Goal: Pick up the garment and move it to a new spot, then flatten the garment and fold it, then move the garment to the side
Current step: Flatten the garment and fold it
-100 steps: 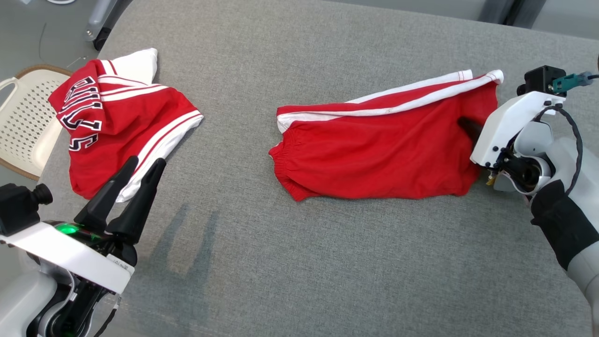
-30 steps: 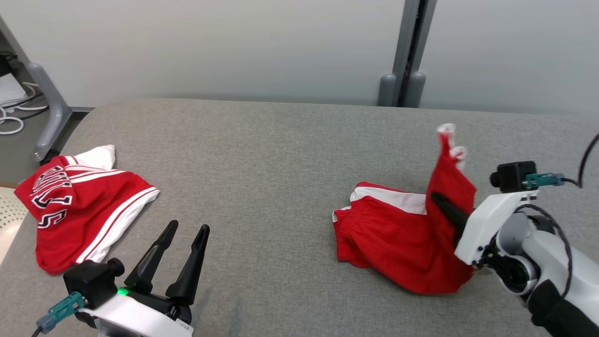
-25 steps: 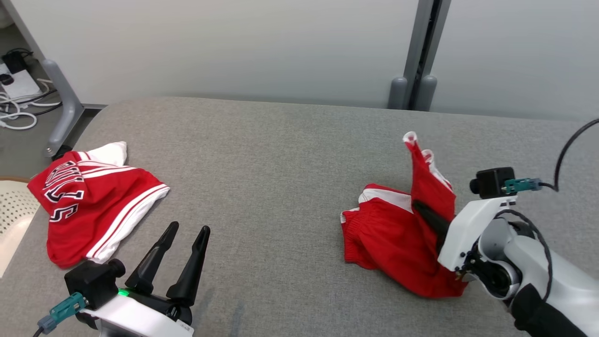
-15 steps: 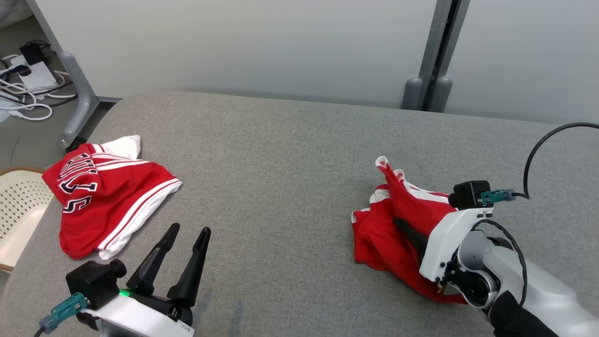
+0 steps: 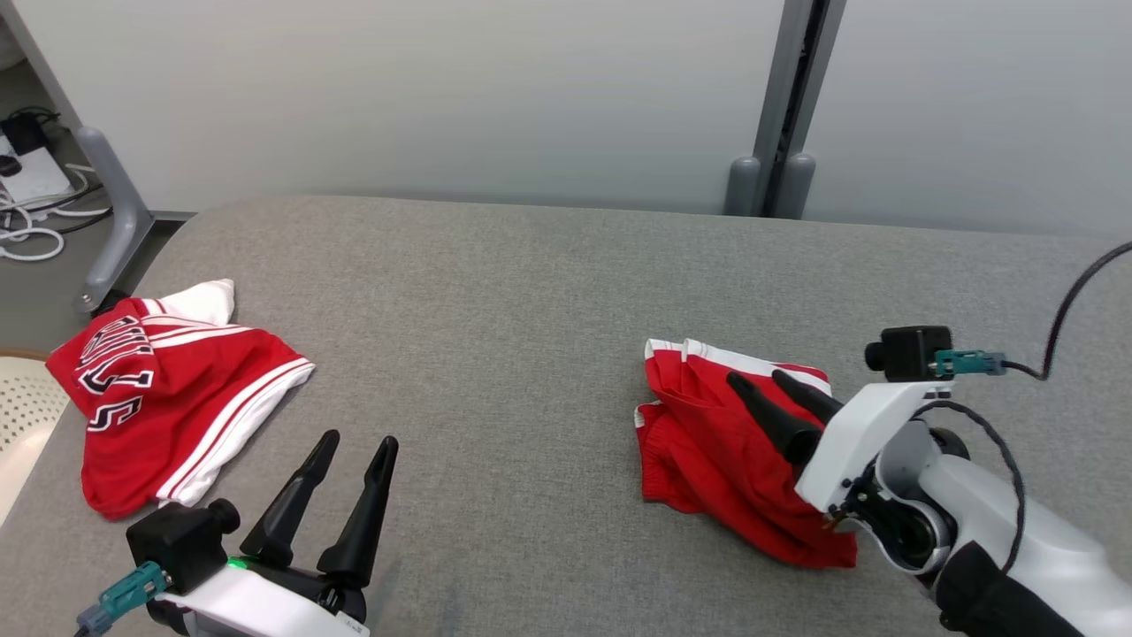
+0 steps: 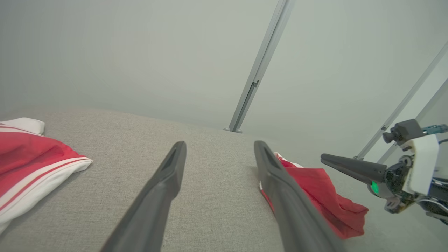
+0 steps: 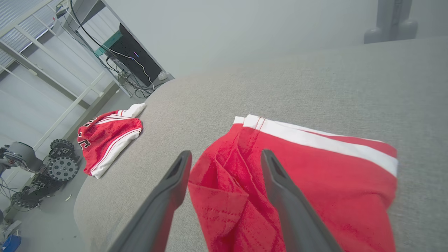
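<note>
The garment point(image 5: 707, 442), red shorts with a white side stripe, lies doubled over on itself on the right part of the grey table point(image 5: 495, 310). My right gripper point(image 5: 755, 377) hovers just above its top layer, open and with nothing between the fingers. In the right wrist view the open right gripper point(image 7: 226, 152) points over the garment point(image 7: 315, 175), whose striped edge lies on top. My left gripper point(image 5: 358, 439) stands open at the lower left, well apart from the cloth. The left wrist view shows my left gripper point(image 6: 219, 143) with the garment point(image 6: 322, 189) off to its right.
A second red garment with black and white lettering point(image 5: 168, 389) lies bunched at the table's left end. A white perforated seat point(image 5: 22, 398) stands beyond that edge. A grey post point(image 5: 783, 97) rises behind the table, and cables point(image 5: 26, 239) lie on the floor at far left.
My right gripper swung the lifted end of the garment over to the left, lowered it and opened, letting go. The garment now lies folded. The head camera shifted slightly.
</note>
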Tool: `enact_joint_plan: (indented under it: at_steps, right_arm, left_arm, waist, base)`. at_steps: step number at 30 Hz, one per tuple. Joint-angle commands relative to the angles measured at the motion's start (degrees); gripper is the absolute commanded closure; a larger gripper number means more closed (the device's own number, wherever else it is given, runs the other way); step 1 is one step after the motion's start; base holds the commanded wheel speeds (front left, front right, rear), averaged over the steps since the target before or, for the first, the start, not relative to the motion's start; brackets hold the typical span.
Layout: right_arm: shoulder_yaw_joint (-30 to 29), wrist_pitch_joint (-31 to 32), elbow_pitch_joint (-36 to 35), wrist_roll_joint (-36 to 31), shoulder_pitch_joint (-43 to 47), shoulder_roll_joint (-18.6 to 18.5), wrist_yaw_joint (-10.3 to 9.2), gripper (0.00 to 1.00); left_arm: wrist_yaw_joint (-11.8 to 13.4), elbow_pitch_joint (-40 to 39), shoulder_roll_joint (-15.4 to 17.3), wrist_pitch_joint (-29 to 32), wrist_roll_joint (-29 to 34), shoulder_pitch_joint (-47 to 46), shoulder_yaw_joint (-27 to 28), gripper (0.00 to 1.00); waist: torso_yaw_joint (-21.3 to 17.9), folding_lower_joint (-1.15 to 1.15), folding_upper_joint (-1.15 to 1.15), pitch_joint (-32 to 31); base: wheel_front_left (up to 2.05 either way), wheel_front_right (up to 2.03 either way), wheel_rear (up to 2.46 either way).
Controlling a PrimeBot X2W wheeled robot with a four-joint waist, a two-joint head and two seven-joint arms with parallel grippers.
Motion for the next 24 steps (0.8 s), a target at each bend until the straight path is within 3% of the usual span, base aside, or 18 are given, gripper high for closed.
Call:
enact_joint_plan:
  at_steps: [1,11,17,20,21,24]
  right_arm:
    - [-0.71,-1.38,-1.02,0.76,0.99,-1.43,0.02,0.00]
    - [-2.78,-5.13,-1.34,0.63,4.05,-8.28,0.02,0.00]
    - [-2.04,-4.21,0.43,-0.28,5.51,-7.89,0.02,0.00]
    - [-1.49,-3.39,1.18,-0.50,5.75,-7.17,0.02,0.91]
    - [-1.27,-3.06,1.26,-0.49,5.75,-6.83,0.02,1.00]
    - [-0.35,-1.68,2.16,-0.94,5.76,-6.15,0.02,1.00]
  left_arm:
    - [0.38,-0.07,0.16,-0.19,0.21,0.51,0.41,0.00]
    - [0.83,-0.95,-0.92,-0.31,0.80,1.53,0.49,0.00]
    - [0.36,-1.05,-0.74,-0.30,0.96,1.52,0.70,0.00]
    - [0.11,-0.94,-0.59,-0.25,1.21,0.94,0.62,0.00]
    - [0.09,-0.93,-0.58,-0.21,1.29,0.78,0.59,0.00]
    - [0.24,-0.91,-0.45,-0.18,1.33,0.79,0.68,0.00]
  waist:
    - [-1.31,0.00,0.00,-0.67]
    - [-4.44,0.00,0.00,-1.43]
    - [-4.84,0.00,0.00,-1.34]
    - [-4.25,0.00,0.00,-1.29]
    - [-3.97,0.00,0.00,-1.27]
    - [-3.10,0.00,0.00,-1.26]
  base:
    - [0.00,0.00,0.00]
    - [0.00,0.00,0.00]
    - [0.00,0.00,0.00]
    - [0.00,0.00,0.00]
    - [0.00,0.00,0.00]
    - [0.00,0.00,0.00]
